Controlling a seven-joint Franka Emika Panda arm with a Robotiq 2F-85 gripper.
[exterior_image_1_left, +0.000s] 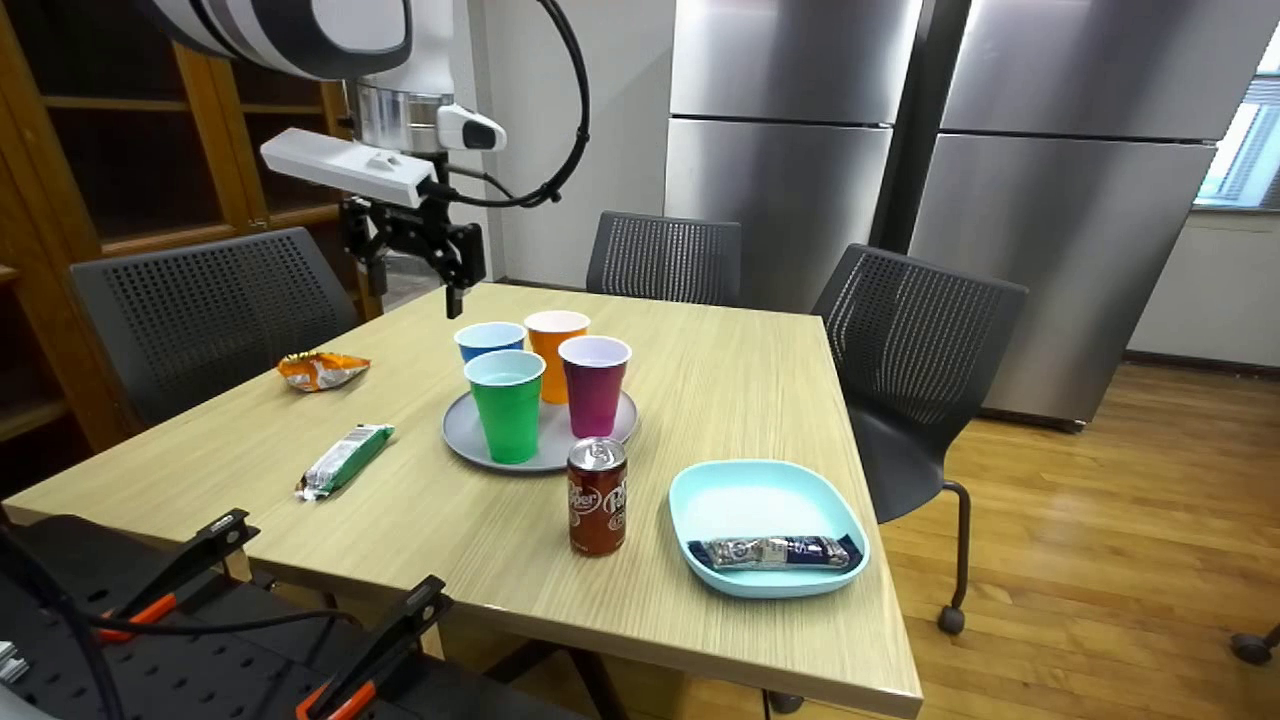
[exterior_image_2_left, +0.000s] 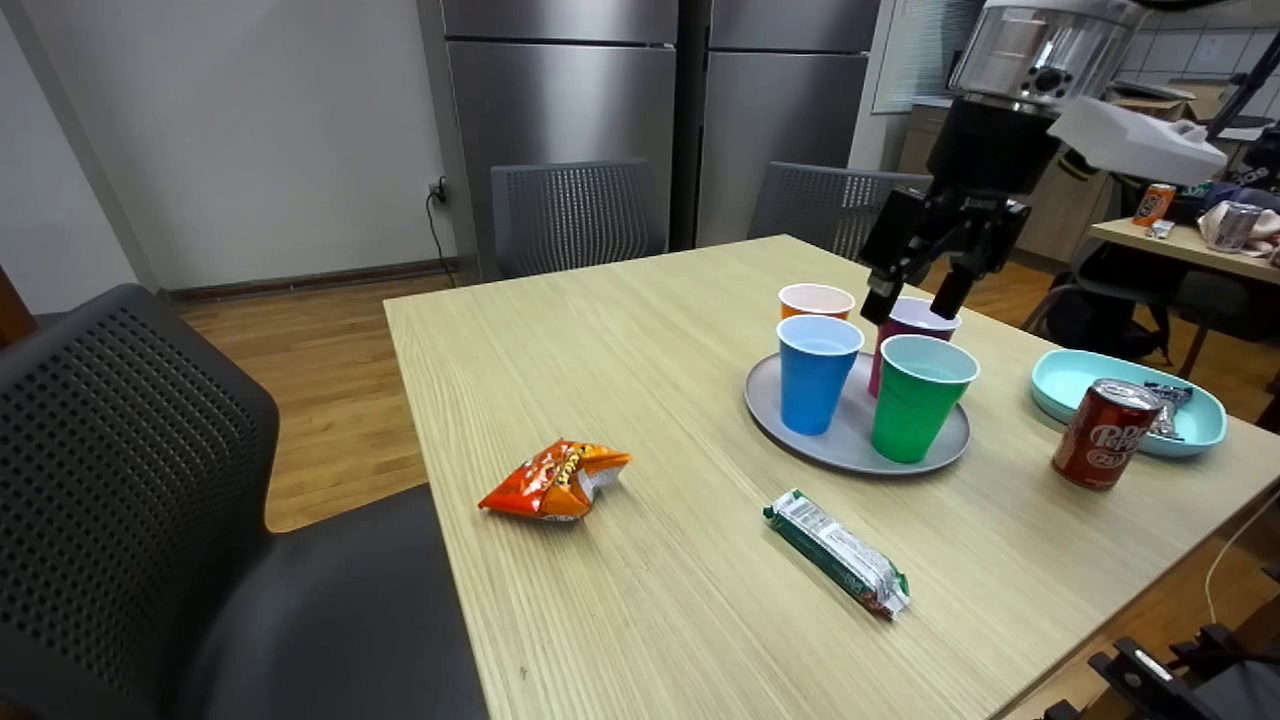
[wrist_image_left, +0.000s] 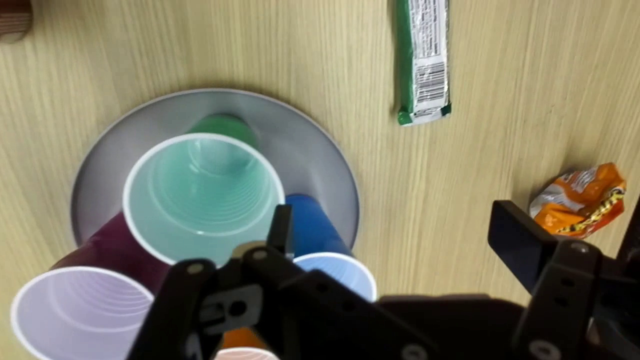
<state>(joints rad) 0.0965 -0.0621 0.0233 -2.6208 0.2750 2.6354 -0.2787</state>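
Tabletop (exterior_image_1_left: 730, 390), four cups (exterior_image_1_left: 507, 412), spread pincer (exterior_image_1_left: 416, 291) above

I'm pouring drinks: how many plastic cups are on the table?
4, all on the gray plate: in an exterior view, green cup front left, purple cup front right, blue cup back left, orange cup back right. None seems hidden.

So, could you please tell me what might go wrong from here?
In the wrist view, one of the open jaws overlaps the tapered blue plastic cup; lowering there might tip it. It stands close to the tapered green plastic cup on the round grey plate, so a bump could topple both. A low sweep might also hit the dark-red metal can standing nearby.
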